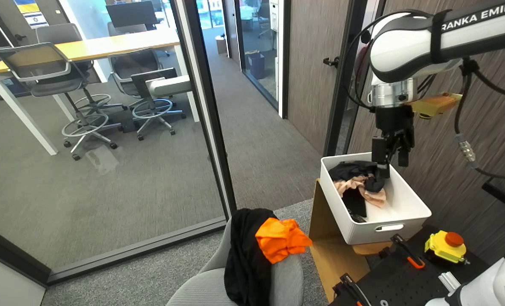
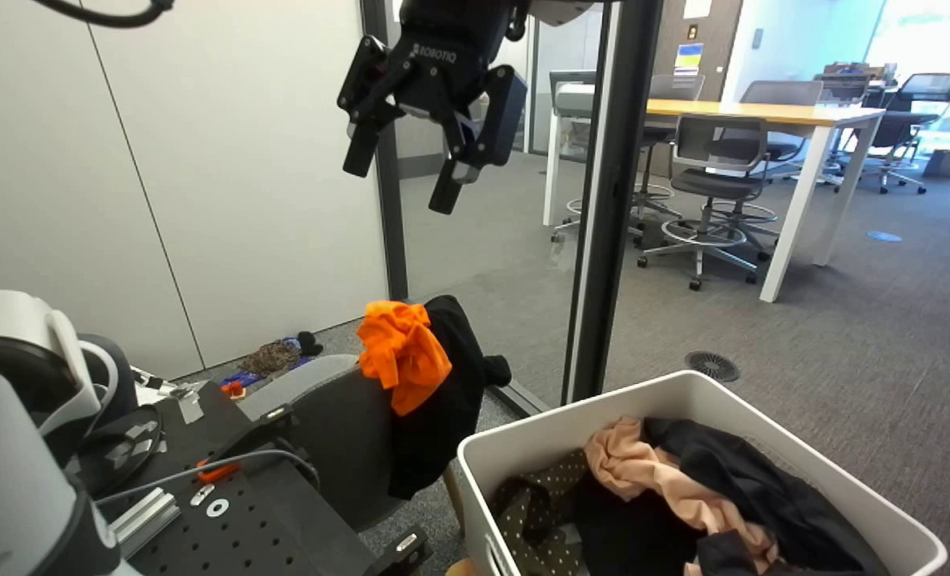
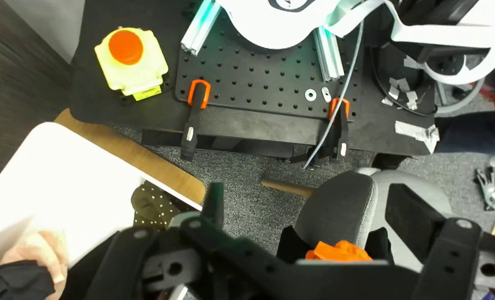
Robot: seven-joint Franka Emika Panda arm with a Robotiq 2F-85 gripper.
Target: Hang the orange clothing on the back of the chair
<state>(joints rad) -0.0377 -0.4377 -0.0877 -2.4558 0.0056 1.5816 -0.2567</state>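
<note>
- Orange clothing, crumpled: is lying over black clothing on the back of the grey chair.
- White bin: is standing right of the chair, holding peach cloth and dark garments.
- Gripper: is hanging high, jaws spread, well apart from the orange clothing.
- Yellow button box: is sitting near right.

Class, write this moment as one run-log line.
gripper: open, empty | orange clothing: draped on chair back, overlapping black garment | white bin: clothes inside | status: hanging looks done
</note>
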